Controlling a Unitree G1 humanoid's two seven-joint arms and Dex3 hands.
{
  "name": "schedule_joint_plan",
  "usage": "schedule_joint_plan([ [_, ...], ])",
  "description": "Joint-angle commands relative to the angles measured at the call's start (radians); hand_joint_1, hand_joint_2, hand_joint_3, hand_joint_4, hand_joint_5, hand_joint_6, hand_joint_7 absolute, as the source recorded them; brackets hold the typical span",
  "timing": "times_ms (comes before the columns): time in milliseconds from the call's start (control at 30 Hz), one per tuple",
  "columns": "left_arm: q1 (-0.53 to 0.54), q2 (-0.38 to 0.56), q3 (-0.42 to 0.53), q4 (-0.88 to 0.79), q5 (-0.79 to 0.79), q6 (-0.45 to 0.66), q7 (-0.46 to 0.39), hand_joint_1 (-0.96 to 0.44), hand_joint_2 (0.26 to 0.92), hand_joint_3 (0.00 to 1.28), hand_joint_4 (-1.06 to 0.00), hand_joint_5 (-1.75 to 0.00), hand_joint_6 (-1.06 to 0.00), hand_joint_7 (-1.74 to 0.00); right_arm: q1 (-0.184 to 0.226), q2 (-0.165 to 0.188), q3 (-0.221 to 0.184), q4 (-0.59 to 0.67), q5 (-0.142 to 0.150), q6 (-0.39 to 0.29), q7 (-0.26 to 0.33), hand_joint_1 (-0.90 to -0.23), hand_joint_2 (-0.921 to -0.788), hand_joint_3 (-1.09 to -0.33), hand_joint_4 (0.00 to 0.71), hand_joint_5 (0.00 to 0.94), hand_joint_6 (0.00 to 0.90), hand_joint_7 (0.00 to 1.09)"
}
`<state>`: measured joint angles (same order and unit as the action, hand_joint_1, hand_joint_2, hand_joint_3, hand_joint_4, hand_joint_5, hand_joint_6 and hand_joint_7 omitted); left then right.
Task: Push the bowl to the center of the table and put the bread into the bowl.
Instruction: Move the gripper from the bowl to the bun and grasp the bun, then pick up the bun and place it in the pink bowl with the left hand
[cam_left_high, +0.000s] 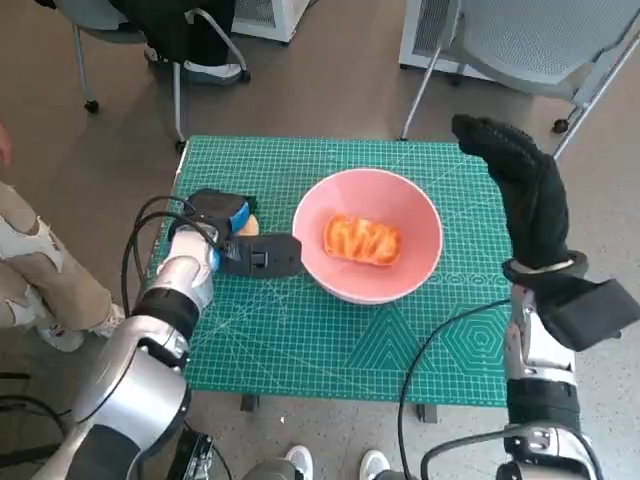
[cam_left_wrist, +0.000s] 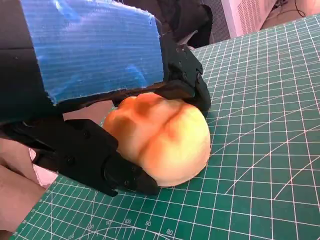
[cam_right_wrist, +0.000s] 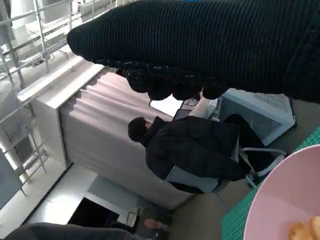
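The pink bowl (cam_left_high: 367, 248) is sitting near the middle of the green cutting mat (cam_left_high: 300, 340) that is covering the table, and one piece of bread (cam_left_high: 361, 240) is lying inside it on the bottom. A second bread roll (cam_left_wrist: 160, 137) is resting on the mat near the table's left edge, just beside the bowl's left side but apart from it. The left hand (cam_left_high: 222, 232) is closing around this roll: the left wrist view is showing its black fingers (cam_left_wrist: 192, 82) curving over the far side of the roll while others are pressing against the near side, so the hand is gripping it while it is touching the mat. The right hand (cam_left_high: 520, 185) is hovering above the table's right edge, beside the bowl, holding nothing with its gloved fingers stretched out. A person in dark clothing (cam_right_wrist: 192, 150) is sitting on a chair beyond the table
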<state>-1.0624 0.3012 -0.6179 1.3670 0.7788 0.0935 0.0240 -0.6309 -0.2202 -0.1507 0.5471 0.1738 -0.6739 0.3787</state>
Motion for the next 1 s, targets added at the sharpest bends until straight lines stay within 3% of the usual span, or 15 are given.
schedule_joint_plan([
  [33, 0.021, 0.012, 0.01, 0.012, -0.009, -0.007, -0.024, 0.01, 0.92, 0.13, -0.55, -1.43, -0.64, -1.03, 0.023, -0.005, -0.002, 0.007, 0.004, 0.014, -0.002, -0.698, -0.921, -0.841, 0.145, 0.0, -0.001, 0.41],
  [433, 0.008, 0.036, 0.022, -0.001, -0.016, -0.017, 0.003, 0.0, 0.914, 0.14, -0.54, -1.45, -0.67, -1.0, 0.015, 0.005, 0.006, 0.018, -0.008, 0.005, -0.01, -0.698, -0.921, -0.848, 0.145, 0.0, -0.001, 0.42],
  [467, 0.007, 0.038, 0.024, -0.003, -0.017, -0.019, 0.007, 0.0, 0.873, 0.22, -0.52, -1.48, -0.67, -1.01, 0.014, 0.005, 0.007, 0.019, -0.008, 0.005, -0.01, -0.697, -0.921, -0.848, 0.145, 0.0, -0.001, 0.42],
  [500, 0.004, 0.042, 0.027, -0.005, -0.019, -0.023, 0.011, 0.0, 0.781, 0.39, -0.5, -1.53, -0.67, -1.06, 0.013, 0.007, 0.008, 0.018, -0.009, 0.005, -0.011, -0.697, -0.921, -0.849, 0.145, 0.0, -0.001, 0.42],
  [600, -0.003, 0.054, 0.038, -0.014, -0.025, -0.035, 0.025, 0.0, 0.587, 0.79, -0.43, -1.68, -0.63, -1.26, 0.01, 0.009, 0.011, 0.019, -0.011, 0.005, -0.012, -0.695, -0.921, -0.854, 0.144, 0.0, -0.001, 0.41],
  [700, -0.015, 0.07, 0.052, -0.029, -0.035, -0.053, 0.041, 0.0, 0.497, 0.97, -0.4, -1.72, -0.6, -1.41, 0.007, 0.01, 0.014, 0.021, -0.011, 0.007, -0.012, -0.693, -0.921, -0.858, 0.144, 0.0, -0.001, 0.41],
  [767, -0.023, 0.082, 0.063, -0.043, -0.042, -0.066, 0.054, 0.0, 0.476, 0.99, -0.4, -1.73, -0.65, -1.35, 0.005, 0.011, 0.016, 0.022, -0.011, 0.009, -0.012, -0.693, -0.921, -0.86, 0.144, 0.0, -0.001, 0.41],
  [800, -0.031, 0.092, 0.072, -0.061, -0.05, -0.076, 0.063, 0.0, 0.523, 0.89, -0.44, -1.71, -0.66, -1.25, 0.003, 0.012, 0.017, 0.023, -0.01, 0.011, -0.011, -0.694, -0.921, -0.861, 0.143, 0.0, -0.001, 0.41],
  [833, -0.036, 0.098, 0.078, -0.073, -0.055, -0.082, 0.068, 0.0, 0.615, 0.7, -0.5, -1.61, -0.67, -1.15, 0.002, 0.012, 0.018, 0.024, -0.01, 0.012, -0.011, -0.694, -0.921, -0.861, 0.143, 0.0, -0.001, 0.41],
  [867, -0.041, 0.108, 0.088, -0.095, -0.062, -0.091, 0.074, 0.0, 0.653, 0.62, -0.52, -1.58, -0.67, -1.11, 0.001, 0.013, 0.019, 0.024, -0.009, 0.013, -0.01, -0.694, -0.921, -0.861, 0.143, 0.0, -0.001, 0.41],
  [933, -0.041, 0.127, 0.108, -0.142, -0.075, -0.106, 0.079, 0.0, 0.782, 0.35, -0.6, -1.44, -0.69, -1.02, -0.001, 0.014, 0.021, 0.026, -0.007, 0.016, -0.008, -0.695, -0.921, -0.862, 0.143, 0.0, -0.001, 0.41],
  [1000, -0.033, 0.149, 0.136, -0.21, -0.093, -0.119, 0.079, 0.0, 0.821, 0.24, -0.65, -1.36, -0.71, -0.99, -0.003, 0.015, 0.023, 0.029, -0.004, 0.018, -0.004, -0.695, -0.921, -0.862, 0.144, 0.0, 0.0, 0.41],
])
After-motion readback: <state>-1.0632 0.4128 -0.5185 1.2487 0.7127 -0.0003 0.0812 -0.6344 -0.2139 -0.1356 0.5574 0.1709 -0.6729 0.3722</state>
